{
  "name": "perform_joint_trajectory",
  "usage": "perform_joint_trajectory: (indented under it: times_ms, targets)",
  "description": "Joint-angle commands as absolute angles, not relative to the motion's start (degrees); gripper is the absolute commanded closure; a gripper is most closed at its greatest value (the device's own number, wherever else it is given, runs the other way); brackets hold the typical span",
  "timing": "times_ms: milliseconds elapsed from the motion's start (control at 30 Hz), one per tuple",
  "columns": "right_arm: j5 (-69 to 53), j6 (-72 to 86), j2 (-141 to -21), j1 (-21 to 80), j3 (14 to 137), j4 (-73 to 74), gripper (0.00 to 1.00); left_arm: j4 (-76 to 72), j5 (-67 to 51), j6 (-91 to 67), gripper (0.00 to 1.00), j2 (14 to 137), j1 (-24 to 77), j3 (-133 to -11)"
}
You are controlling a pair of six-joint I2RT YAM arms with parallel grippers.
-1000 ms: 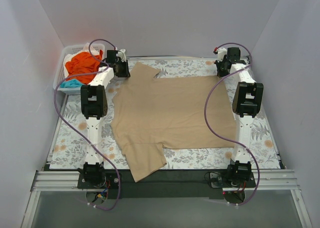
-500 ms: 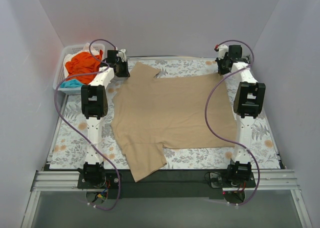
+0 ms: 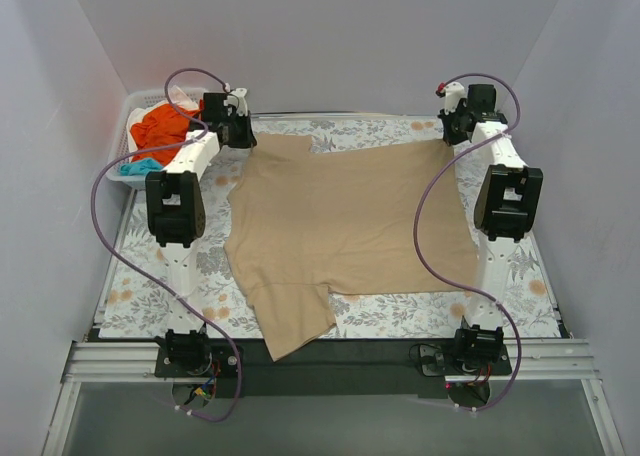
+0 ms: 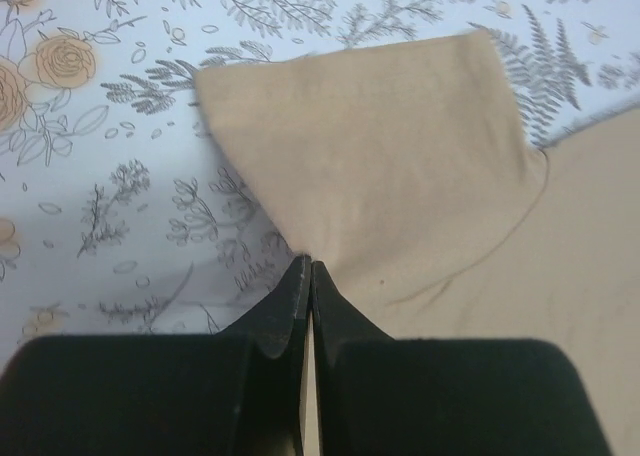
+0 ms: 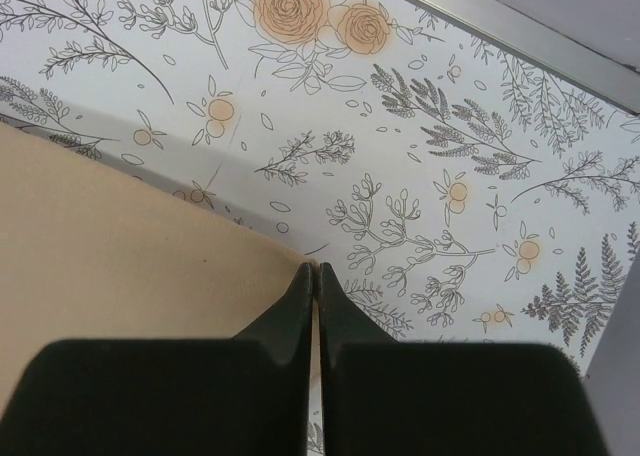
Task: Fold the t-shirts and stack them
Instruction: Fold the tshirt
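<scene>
Evidently barely begun: the tan t-shirt [image 3: 345, 226] lies unfolded mid-table, left gripper [image 4: 306, 268] clamped on its sleeve at eleven o'clock, right gripper [image 5: 312, 268] likewise clamped on its one-o'clock corner, orange t-shirt [image 3: 160, 126] and teal piece [image 3: 140, 165] heaped in the ten-o'clock basket [image 3: 120, 141].

Both arms reach far forward, elbows high, wrists pitched down. Left tool [image 4: 305, 268]: fingers pressed flat together with no gap, tips nipping the sleeve edge of the tan t-shirt [image 3: 340, 216]. Right tool [image 5: 312, 268]: same closed state, tips pinching that shirt's far right corner.
</scene>
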State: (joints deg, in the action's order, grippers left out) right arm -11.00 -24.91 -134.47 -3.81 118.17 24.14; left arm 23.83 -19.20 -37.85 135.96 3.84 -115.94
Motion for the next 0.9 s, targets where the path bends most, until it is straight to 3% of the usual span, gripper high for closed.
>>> perform_joint_trajectory:
  times_ms: [0,567,867]
  targets:
    - [-12.22,-27.16,-129.82,-4.22,117.42,23.20,0.99,21.10,-21.97,-34.28,1.00,125.78,3.43,-110.58]
    - [-17.22,-32.08,-121.21,-6.77,107.15,25.75,0.99,16.09,-23.91,-31.38,1.00,110.05,2.90,-87.21]
    - [-19.60,-34.10,-118.83,-7.65,102.40,27.16,0.99,15.82,-25.22,-30.15,1.00,104.51,2.64,-80.95]
